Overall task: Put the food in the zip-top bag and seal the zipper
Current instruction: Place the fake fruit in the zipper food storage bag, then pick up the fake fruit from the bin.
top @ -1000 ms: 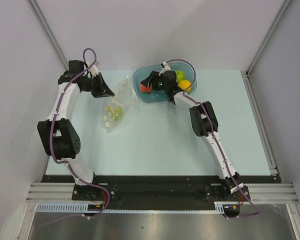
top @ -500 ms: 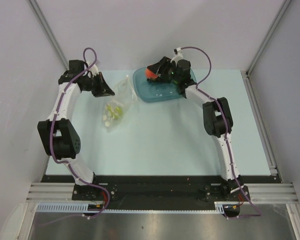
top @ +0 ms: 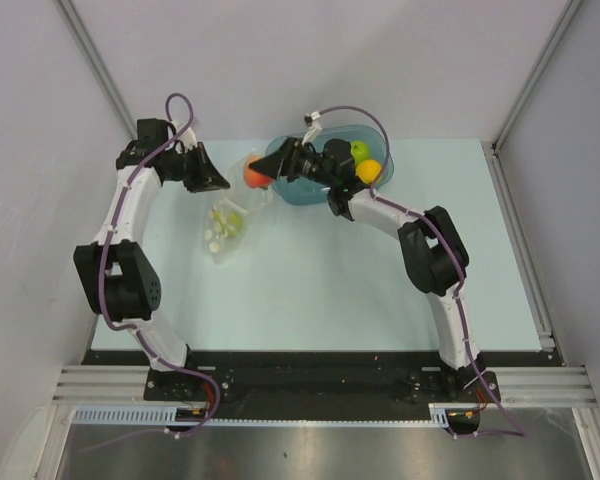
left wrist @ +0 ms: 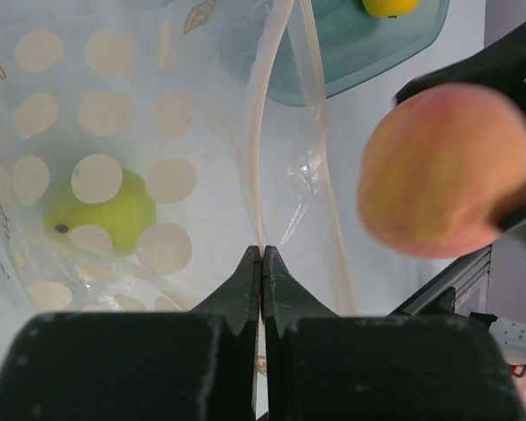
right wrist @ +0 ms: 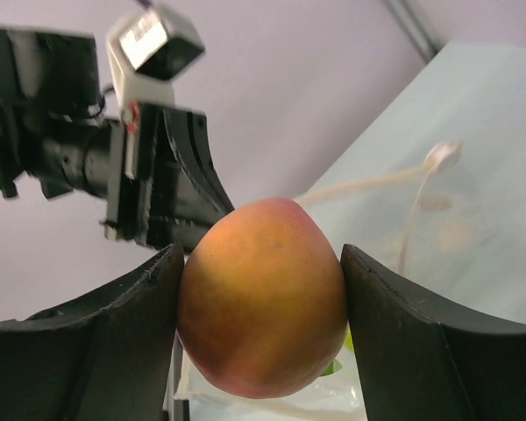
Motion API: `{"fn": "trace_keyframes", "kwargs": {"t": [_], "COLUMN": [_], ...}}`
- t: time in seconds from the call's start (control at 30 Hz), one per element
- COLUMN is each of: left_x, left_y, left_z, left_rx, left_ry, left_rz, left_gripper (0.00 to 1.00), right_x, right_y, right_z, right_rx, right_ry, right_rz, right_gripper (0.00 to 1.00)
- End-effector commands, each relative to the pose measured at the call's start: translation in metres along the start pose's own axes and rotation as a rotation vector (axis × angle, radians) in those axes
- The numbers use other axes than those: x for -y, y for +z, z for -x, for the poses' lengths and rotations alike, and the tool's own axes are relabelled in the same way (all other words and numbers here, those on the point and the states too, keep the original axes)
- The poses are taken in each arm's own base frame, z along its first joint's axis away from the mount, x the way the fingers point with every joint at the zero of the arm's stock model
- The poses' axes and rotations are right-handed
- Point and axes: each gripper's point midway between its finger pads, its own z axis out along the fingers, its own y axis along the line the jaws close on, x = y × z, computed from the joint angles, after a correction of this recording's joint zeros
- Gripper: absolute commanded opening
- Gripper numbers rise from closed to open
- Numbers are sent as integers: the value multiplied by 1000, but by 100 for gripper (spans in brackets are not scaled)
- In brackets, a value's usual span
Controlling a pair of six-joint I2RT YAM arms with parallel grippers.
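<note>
- Where is the peach (left wrist: 447,171)?
- Your right gripper (right wrist: 259,289) has it. The two fingers (right wrist: 114,351) press on its sides, and the peach sits between them, up off the table (top: 310,290). In the top view it is in the upper middle of the frame, just right of the zip-top bag's (top: 230,215) top end and left of the teal tub (top: 298,192).
- Which way does it point?
- In the right wrist view its narrow end points to the top of the frame and its fat end hangs down, so its long way runs up and down.
- And the left gripper (left wrist: 261,261)?
- Your left gripper is pressed together on the zipper (left wrist: 256,149), pinching it at the bottom middle of the left wrist view. From there the zipper runs up the frame. Its two strips stand apart, so the mouth is open. The peach is just right of them.
- How does the zip-top bag lie?
- It stretches from upper right to lower left in the top view, mouth end at the top. A green pear (left wrist: 101,210) lies inside it. A green apple (top: 360,150) and an orange (top: 371,171) are in the tub.
</note>
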Motion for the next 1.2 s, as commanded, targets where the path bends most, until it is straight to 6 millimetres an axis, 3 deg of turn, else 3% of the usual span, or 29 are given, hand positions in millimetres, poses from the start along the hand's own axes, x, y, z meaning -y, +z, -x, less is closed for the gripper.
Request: {"fn": "trace_keyframes", "kwargs": {"t": [0.0,0.13,0.3,0.4,0.5,0.53,0.57,0.67,0.7,0.73,0.8,0.87,0.9,0.93,1.03,1.17], "left_x": [21,23,23,25,25,25,25,25,25,25,23,23,23,22,19,18], "left_y": [-16,-18,-18,-18,-17,-17,-17,-17,-17,-17,-16,-16,-16,-15,-15,-13], "left_z": [8,5,4,4,5,6,6,6,7,7,7,7,7,7,5,5], "left_rx": [56,55,52,51,53,53,53,51,53,53,49,50,48,47,40,37], "left_ry": [50,52,52,53,55,55,54,54,57,57,57,62,63,64,63,64], "left_rz": [-36,-37,-40,-43,-45,-45,-47,-48,-47,-47,-41,-38,-37,-33,-24,-22], "left_gripper": [0,0,1,0,0,0,0,0,0,0,0,0,0,0,0,0], "right_x": [-16,-14,-23,-25,-15,-4,11,62,82,105,134,172,175,203,244,283], "right_y": [1,10,11,11,2,-2,-10,-25,-35,-39,-50,-62,-63,-75,-95,-107], "right_z": [-14,-29,-12,8,43,51,71,83,93,90,104,79,93,87,82,73], "right_rx": [-36,-64,-35,-7,46,60,90,67,63,39,-43,-202,-207,-290,-457,-568], "right_ry": [-86,-139,-161,-157,-176,-187,-217,-241,-325,-364,-543,-629,-712,-860,-1143,-1372], "right_rz": [41,13,11,26,15,-12,-50,-181,-222,-261,-320,-323,-326,-350,-414,-427], "right_gripper": [44,77,98,100,100,100,100,100,100,100,100,100,100,100,100,100]}}
